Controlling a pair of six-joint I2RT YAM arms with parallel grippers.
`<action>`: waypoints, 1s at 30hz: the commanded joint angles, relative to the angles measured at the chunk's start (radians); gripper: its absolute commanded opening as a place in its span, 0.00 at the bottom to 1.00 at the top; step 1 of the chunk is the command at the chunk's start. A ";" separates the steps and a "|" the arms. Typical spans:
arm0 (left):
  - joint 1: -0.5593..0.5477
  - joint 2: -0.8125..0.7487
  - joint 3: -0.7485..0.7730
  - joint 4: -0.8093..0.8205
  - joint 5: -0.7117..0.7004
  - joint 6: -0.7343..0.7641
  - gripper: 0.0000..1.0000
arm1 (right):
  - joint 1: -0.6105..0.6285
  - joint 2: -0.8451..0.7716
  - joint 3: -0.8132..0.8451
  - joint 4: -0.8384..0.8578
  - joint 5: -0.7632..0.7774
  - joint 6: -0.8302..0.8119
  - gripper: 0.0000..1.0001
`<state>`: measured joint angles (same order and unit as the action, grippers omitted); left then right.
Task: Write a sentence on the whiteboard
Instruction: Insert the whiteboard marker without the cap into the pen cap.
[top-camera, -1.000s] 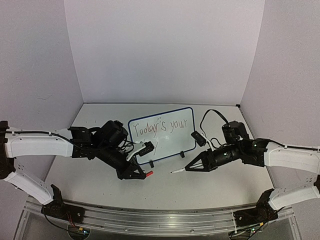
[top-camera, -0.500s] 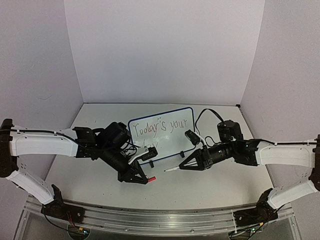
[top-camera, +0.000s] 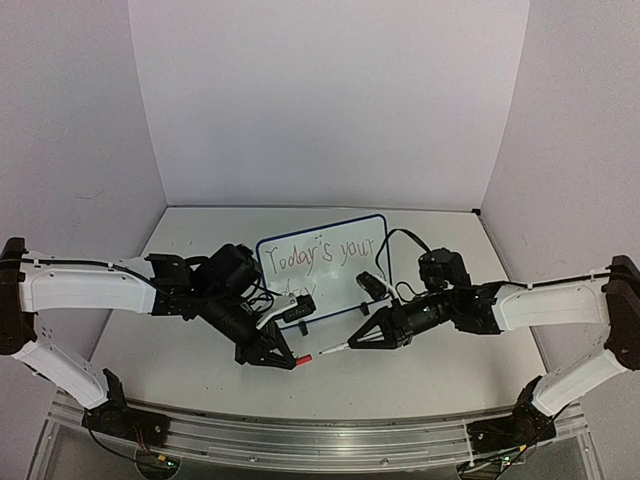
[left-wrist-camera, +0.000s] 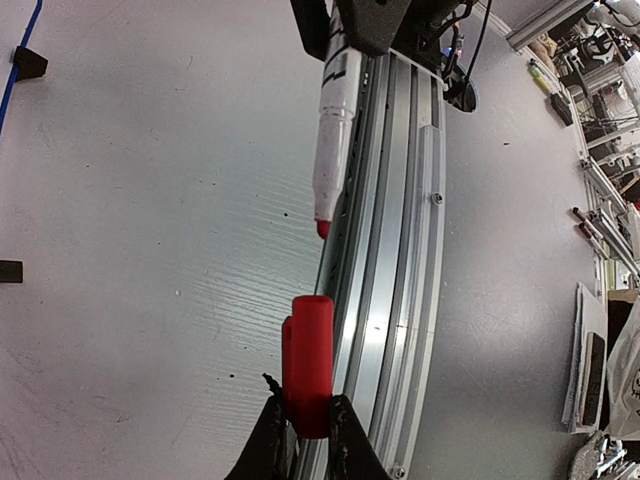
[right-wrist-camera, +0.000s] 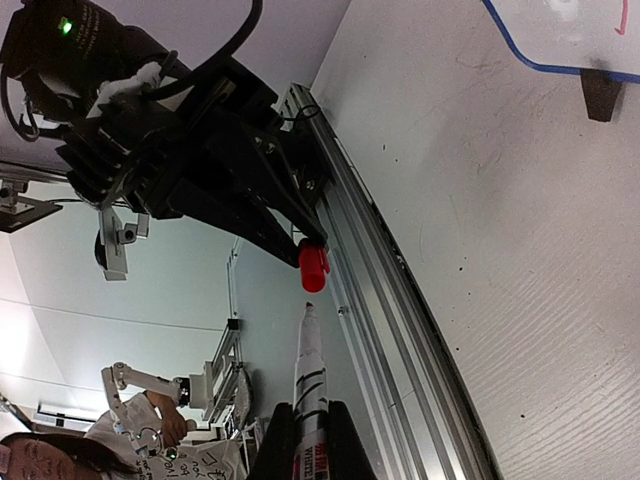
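The whiteboard (top-camera: 345, 285) stands at mid-table on two black feet, and its blue frame (right-wrist-camera: 540, 64) also shows in the right wrist view. The sentence (top-camera: 322, 255) reads "Today's your" in reddish-brown; a second line is mostly hidden behind my left arm. My left gripper (top-camera: 292, 357) is shut on a red marker cap (left-wrist-camera: 308, 365), its open end facing right. My right gripper (top-camera: 352, 345) is shut on the white marker (right-wrist-camera: 312, 385). The marker's red tip (left-wrist-camera: 322, 228) points at the cap, with a short gap between them in front of the board.
An aluminium rail (top-camera: 320, 435) runs along the table's near edge below both grippers. Pale walls close in the left, back and right sides. A black cable (top-camera: 400, 238) loops up from my right wrist beside the board's right edge.
My right arm has swung left, carrying the marker tip close to the cap. My left gripper shifted slightly toward the near edge with the cap, then held still.
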<state>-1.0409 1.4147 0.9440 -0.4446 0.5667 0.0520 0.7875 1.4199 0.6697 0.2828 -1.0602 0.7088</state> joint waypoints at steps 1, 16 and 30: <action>-0.003 -0.018 0.022 0.032 0.017 0.011 0.00 | 0.016 0.016 0.049 0.060 -0.014 0.008 0.00; -0.002 -0.022 0.023 0.030 0.014 0.011 0.00 | 0.033 0.072 0.062 0.084 -0.017 0.011 0.00; -0.002 -0.017 0.024 0.026 0.015 0.012 0.00 | 0.040 0.094 0.071 0.096 -0.027 0.013 0.00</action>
<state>-1.0409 1.4147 0.9440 -0.4446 0.5728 0.0525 0.8199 1.5017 0.6981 0.3372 -1.0670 0.7166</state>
